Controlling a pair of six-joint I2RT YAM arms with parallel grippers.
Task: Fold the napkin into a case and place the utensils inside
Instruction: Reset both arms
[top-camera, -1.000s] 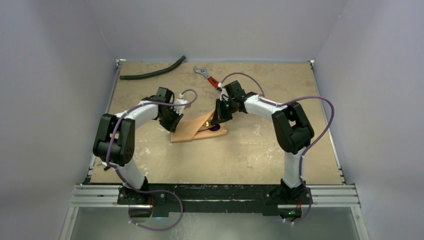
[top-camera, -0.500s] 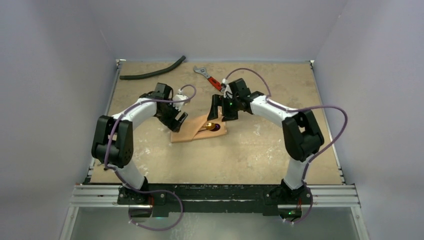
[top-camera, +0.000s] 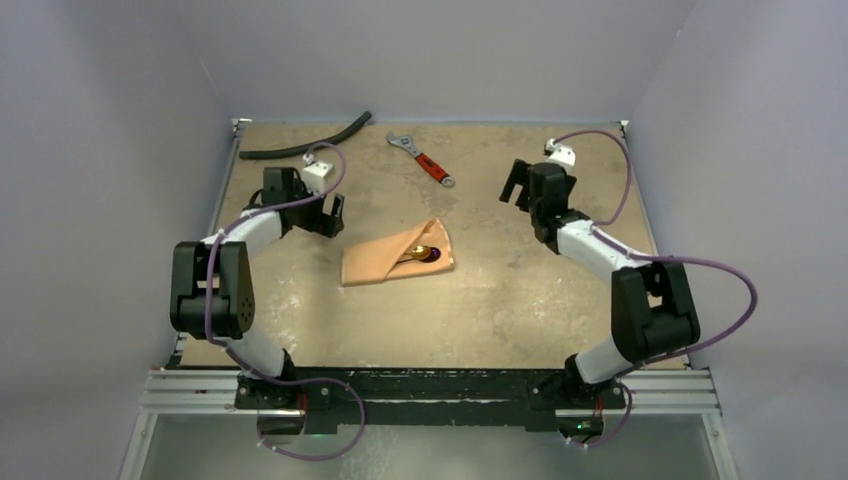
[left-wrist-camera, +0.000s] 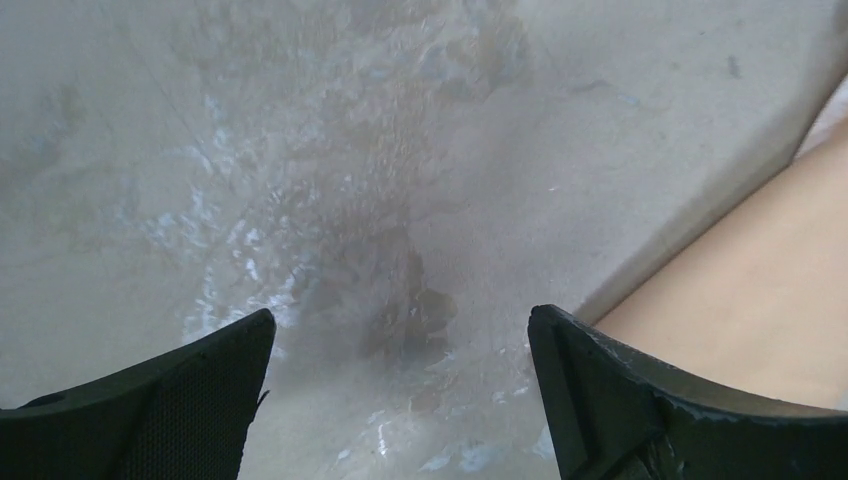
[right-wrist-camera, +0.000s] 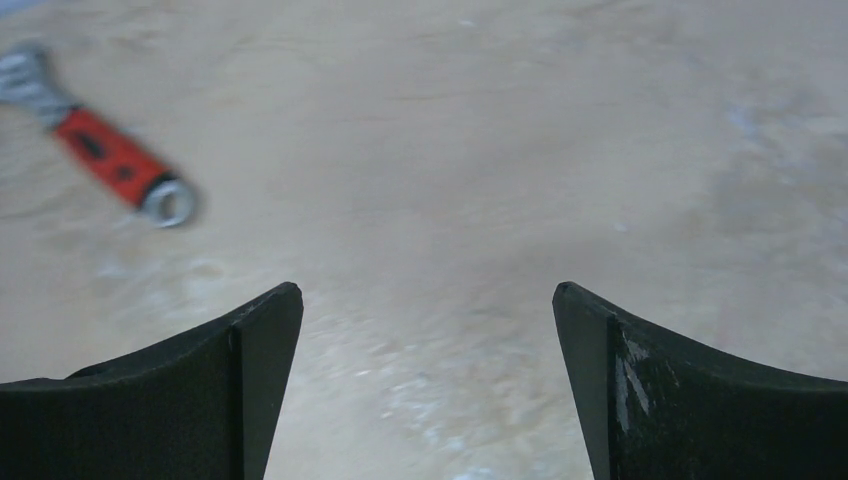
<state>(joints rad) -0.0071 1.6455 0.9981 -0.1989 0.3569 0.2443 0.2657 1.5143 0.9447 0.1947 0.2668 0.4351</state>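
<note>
The peach-orange napkin (top-camera: 385, 262) lies folded flat as a case in the middle of the table. The utensils (top-camera: 428, 252) sit in its open right end, where a gold spoon bowl and a dark purple piece show. My left gripper (top-camera: 333, 214) hovers open, left of the cloth and clear of it. In the left wrist view the left gripper (left-wrist-camera: 400, 320) is over bare table, with the napkin's edge (left-wrist-camera: 760, 300) at the right. My right gripper (top-camera: 513, 184) hangs open far to the cloth's right. In the right wrist view the right gripper (right-wrist-camera: 425, 295) holds nothing.
A red-handled wrench (top-camera: 421, 158) lies behind the napkin and shows blurred in the right wrist view as the wrench (right-wrist-camera: 118, 163). A curved black hose (top-camera: 305, 146) rests at the back left. The table's raised edges run along both sides.
Both grippers opened and the right one let go of the gold spoon. The left arm drew back to the left, the right arm swung right and back. The cloth fold stayed as it was.
</note>
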